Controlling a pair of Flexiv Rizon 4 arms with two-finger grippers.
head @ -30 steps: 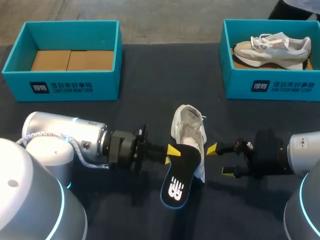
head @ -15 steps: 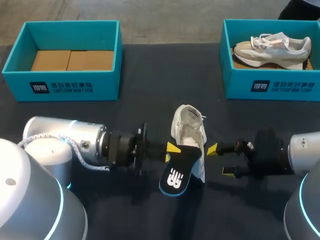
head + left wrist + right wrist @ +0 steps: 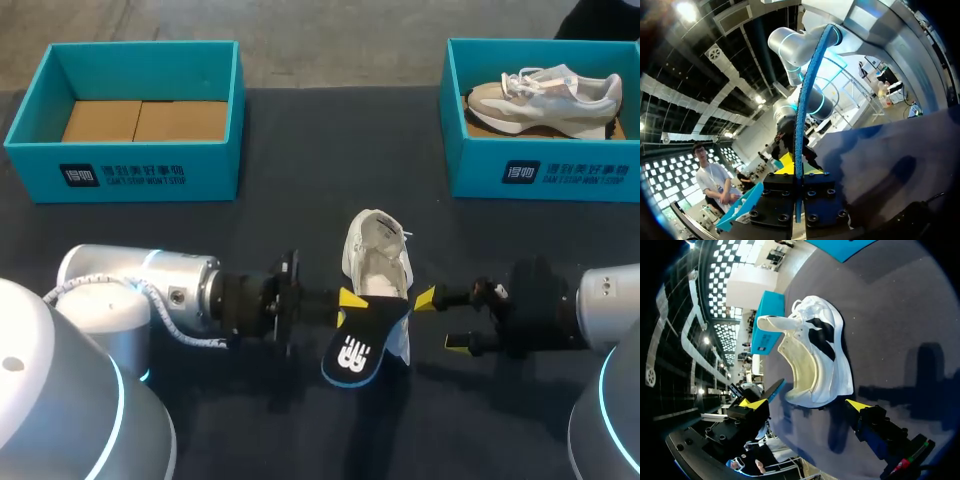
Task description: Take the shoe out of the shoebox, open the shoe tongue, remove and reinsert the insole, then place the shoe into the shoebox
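A white shoe (image 3: 377, 258) lies in the middle of the dark table, toe away from me, tongue pulled up. At its heel my left gripper (image 3: 343, 298) is shut on the black insole (image 3: 358, 345), which slants up from the heel opening, logo side up. In the left wrist view the insole (image 3: 803, 105) shows edge-on as a thin blue strip clamped in that gripper (image 3: 797, 186). My right gripper (image 3: 440, 321) stands open just right of the heel. In the right wrist view the shoe (image 3: 816, 356) lies ahead of its spread fingers (image 3: 805, 404), and the insole's blue edge (image 3: 775, 389) is beside one fingertip.
An empty teal shoebox (image 3: 40, 150) with a cardboard floor stands at the back left. A second teal shoebox (image 3: 455, 150) at the back right holds a beige shoe (image 3: 545, 92). Bare dark tabletop lies between the boxes and around the white shoe.
My left arm has pushed to the right, and the insole has moved up and in toward the shoe's heel. The right arm and the shoe have kept still.
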